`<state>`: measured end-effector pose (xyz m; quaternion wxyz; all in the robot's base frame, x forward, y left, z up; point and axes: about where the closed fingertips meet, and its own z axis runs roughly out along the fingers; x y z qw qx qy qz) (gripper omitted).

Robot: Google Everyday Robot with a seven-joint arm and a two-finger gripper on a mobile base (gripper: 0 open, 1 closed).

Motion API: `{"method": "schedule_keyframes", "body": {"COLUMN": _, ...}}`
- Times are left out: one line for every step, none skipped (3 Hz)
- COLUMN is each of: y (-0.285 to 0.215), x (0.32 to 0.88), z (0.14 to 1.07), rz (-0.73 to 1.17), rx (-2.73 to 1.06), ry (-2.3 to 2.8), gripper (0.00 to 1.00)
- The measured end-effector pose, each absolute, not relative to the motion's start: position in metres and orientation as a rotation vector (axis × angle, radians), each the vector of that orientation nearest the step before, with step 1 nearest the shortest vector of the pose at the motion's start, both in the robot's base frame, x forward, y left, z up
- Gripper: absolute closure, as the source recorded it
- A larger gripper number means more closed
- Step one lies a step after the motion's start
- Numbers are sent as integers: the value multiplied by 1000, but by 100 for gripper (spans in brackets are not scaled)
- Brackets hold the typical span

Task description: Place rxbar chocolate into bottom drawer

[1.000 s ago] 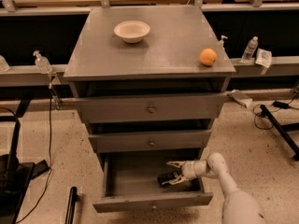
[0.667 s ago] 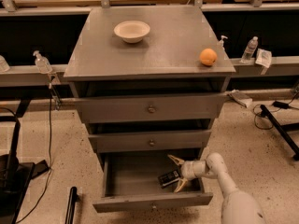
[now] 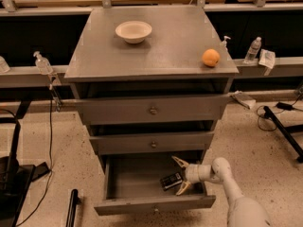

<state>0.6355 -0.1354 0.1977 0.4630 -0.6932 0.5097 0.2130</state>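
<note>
Gripper: the gripper (image 3: pixel 177 175) sat inside the bottom drawer (image 3: pixel 154 204), low and right of centre in the frame, pointing left from the pale arm (image 3: pixel 227 183).
Fingers: the fingers (image 3: pixel 180 162) were spread wide apart, one up and one down, clamped on nothing.
Bar: the rxbar chocolate (image 3: pixel 170 180) lay flat on the drawer floor toward its right side, in the gap between the spread fingers; whether it touched them I cannot tell.
Bottom drawer: pulled out, its tray in plain view.
Upper drawers: the top drawer (image 3: pixel 151 110) and middle drawer (image 3: pixel 152 143) were pushed in.
Cabinet top: a white bowl (image 3: pixel 134 31) sat toward the upper left, an orange (image 3: pixel 210 57) near the right edge, well apart.
</note>
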Motion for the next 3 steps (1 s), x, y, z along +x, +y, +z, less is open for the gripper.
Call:
{"method": "schedule_keyframes", "body": {"y": -143, "x": 633, "z": 216, "rz": 513, "rx": -1595, "ry": 1242, "gripper": 19}}
{"method": "schedule_keyframes", "body": {"y": -148, "x": 630, "z": 227, "rz": 512, "rx": -1551, "ry": 1235, "gripper": 16}}
{"method": "schedule_keyframes", "body": {"y": -163, "x": 620, "z": 244, "rz": 523, "rx": -1511, "ry": 1262, "gripper": 3}}
